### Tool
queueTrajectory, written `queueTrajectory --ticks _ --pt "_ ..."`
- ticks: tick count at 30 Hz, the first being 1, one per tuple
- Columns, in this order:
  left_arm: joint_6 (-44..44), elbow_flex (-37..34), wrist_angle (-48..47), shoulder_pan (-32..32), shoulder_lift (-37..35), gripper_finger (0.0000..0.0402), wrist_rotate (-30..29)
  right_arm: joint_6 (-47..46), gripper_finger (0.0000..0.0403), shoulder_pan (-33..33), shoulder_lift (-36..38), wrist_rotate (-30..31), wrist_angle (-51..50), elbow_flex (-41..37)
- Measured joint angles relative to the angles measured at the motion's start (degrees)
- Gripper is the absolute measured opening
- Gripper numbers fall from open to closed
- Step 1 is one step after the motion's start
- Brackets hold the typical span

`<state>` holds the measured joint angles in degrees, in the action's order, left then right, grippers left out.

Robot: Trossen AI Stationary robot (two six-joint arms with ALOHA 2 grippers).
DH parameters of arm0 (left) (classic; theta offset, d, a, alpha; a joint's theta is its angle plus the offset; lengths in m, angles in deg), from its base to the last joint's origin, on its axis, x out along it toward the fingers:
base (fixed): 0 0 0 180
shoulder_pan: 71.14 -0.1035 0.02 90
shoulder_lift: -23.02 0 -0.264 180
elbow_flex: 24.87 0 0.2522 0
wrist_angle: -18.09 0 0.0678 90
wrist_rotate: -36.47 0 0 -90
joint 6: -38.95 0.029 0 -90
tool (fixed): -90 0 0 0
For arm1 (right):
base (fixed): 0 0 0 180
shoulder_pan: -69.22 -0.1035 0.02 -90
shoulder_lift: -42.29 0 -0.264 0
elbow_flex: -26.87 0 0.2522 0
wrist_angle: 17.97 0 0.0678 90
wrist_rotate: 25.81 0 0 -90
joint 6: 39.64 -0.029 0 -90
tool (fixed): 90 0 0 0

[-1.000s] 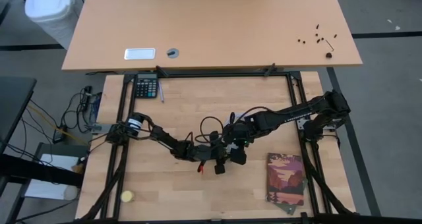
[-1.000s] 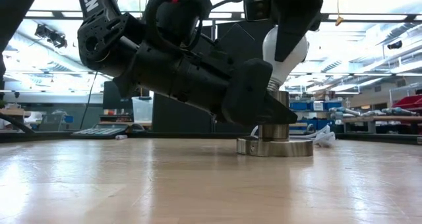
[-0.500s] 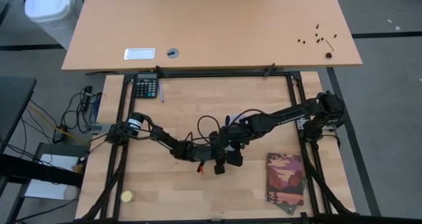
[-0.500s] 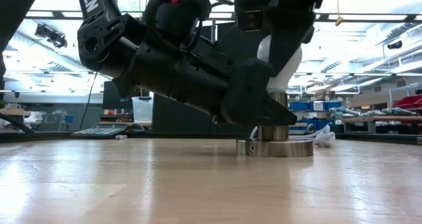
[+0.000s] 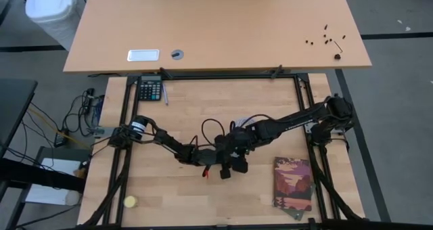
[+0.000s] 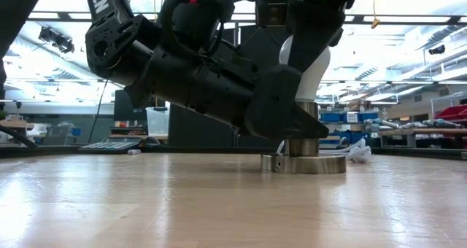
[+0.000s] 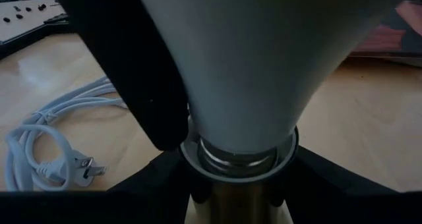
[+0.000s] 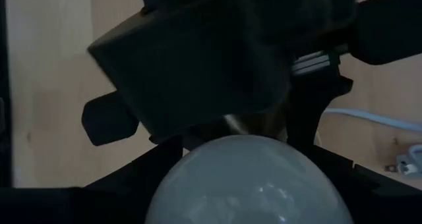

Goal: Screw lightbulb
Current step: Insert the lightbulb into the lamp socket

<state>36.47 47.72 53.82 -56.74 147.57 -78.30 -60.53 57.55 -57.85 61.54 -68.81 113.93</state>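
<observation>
The white lightbulb (image 6: 310, 73) stands base-down in the metal socket (image 6: 303, 163), whose round disc rests flat on the wooden table near its middle. My left gripper (image 6: 292, 124) reaches in low from the table's left and is shut on the socket's upright neck (image 7: 232, 199). My right gripper (image 6: 306, 22) comes down from above and is shut on the bulb; its wrist view shows the bulb's dome (image 8: 244, 178) between its fingers. In the high view the two grippers meet at the table's middle, the left gripper (image 5: 213, 164) beside the right gripper (image 5: 237, 155). My left gripper holds the socket's neck just under its collar (image 7: 237, 159), one finger on each side, nearly level from the table's left. The socket stays upright with its disc on the table. My right gripper pinches the bulb's glass body (image 6: 315, 64) between its two fingers (image 6: 321, 29), slanting down from above. The bulb stands about upright, its screw base in the socket's collar.
A white power cable (image 7: 46, 138) lies coiled on the table beyond the socket. A picture book (image 5: 293, 184) lies at the near right, a yellow ball (image 5: 130, 201) at the near left, a calculator (image 5: 150, 89) at the far left. Black frame rails (image 5: 123, 122) line the table's sides.
My right gripper has shifted a little toward the table's left and down while rolling about its own axis, keeping its hold. The bulb's glass head has moved with it, from leaning right to standing straighter over the socket. The socket has stayed in place.
</observation>
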Motion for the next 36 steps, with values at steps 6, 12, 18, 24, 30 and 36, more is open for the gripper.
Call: queueTrajectory --ticks 6,12,18,24,30,36 --pt "0.00 0.07 -0.45 -0.02 -0.04 0.0204 -0.02 1.58 0.0279 -1.36 0.00 3.34 0.04 -0.05" --pt "1.83 0.09 -0.95 0.30 -0.30 0.0214 0.50 1.71 0.0279 -1.39 0.00 4.07 0.10 -0.07" --pt "5.08 0.09 -4.25 1.06 -3.15 0.0253 0.64 2.04 0.0279 -1.39 -0.02 4.06 0.39 -0.07" --pt "5.01 0.11 -8.79 1.12 -5.14 0.0284 1.05 2.04 0.0279 -1.38 -0.02 4.34 0.36 -0.09" --pt "3.73 0.11 -13.27 2.14 -5.88 0.0289 -0.05 2.04 0.0279 -1.39 -0.02 4.47 0.20 -0.09" --pt "3.34 -1.98 -12.78 3.71 -5.88 0.0280 -4.15 2.04 0.0279 -1.38 -0.02 4.54 -0.14 -0.09"
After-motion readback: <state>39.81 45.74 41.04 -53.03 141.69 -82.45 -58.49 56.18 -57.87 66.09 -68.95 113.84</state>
